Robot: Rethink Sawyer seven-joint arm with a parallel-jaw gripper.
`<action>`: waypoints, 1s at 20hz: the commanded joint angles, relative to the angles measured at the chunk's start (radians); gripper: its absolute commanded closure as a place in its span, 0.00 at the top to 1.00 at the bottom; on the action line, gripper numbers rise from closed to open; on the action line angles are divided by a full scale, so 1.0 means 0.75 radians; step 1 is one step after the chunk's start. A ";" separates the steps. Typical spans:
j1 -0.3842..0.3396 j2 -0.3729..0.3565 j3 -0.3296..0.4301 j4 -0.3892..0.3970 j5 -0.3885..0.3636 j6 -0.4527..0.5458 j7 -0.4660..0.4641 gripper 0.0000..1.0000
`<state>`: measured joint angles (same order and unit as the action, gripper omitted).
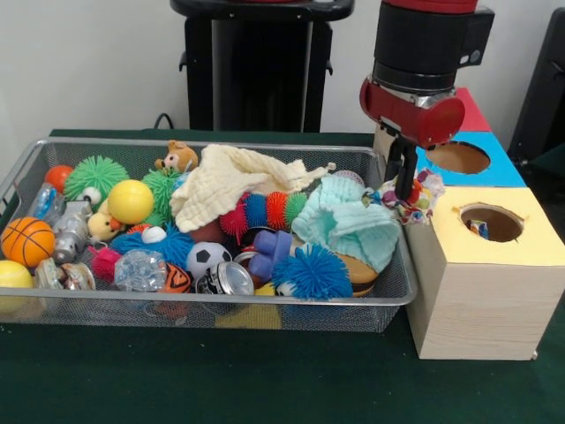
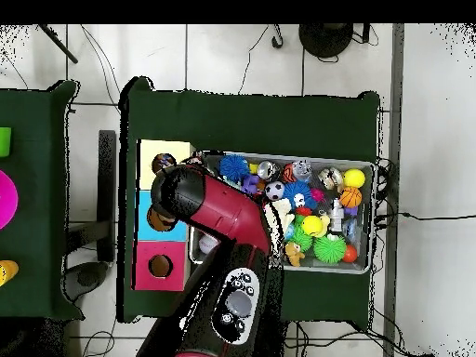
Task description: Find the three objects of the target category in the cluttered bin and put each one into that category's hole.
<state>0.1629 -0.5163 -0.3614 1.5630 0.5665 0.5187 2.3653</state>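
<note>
The wire mesh bin [image 1: 265, 306] is full of toys and also shows in the overhead view [image 2: 372, 218]. My gripper [image 1: 403, 196] hangs just past the bin's right end, between it and the wooden box. It is shut on a small white cloth piece [image 1: 415, 210] with red, blue and yellow blotches, held above the rim. The yellow-surround hole [image 1: 492, 223] is a little to the right of the gripper. A bit of coloured cloth [image 1: 479, 230] shows inside that hole. In the overhead view the arm [image 2: 178, 191] hides the gripper beside the yellow hole [image 2: 164, 163].
A cream waffle cloth [image 1: 231, 181] and a mint-green waffle cloth [image 1: 349, 225] lie on top of balls and spiky toys in the bin. The blue-surround hole [image 1: 457, 157] and the red surround [image 1: 470, 110] stand behind the yellow one.
</note>
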 commanded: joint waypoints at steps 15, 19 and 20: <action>-0.010 0.039 0.035 -0.100 0.057 0.165 0.359 0.00; -0.001 0.037 0.042 -0.087 0.071 0.156 0.366 0.00; 0.000 0.037 0.044 -0.084 0.074 0.154 0.367 0.00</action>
<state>0.1655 -0.5157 -0.3927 1.5072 0.5821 0.5665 2.3677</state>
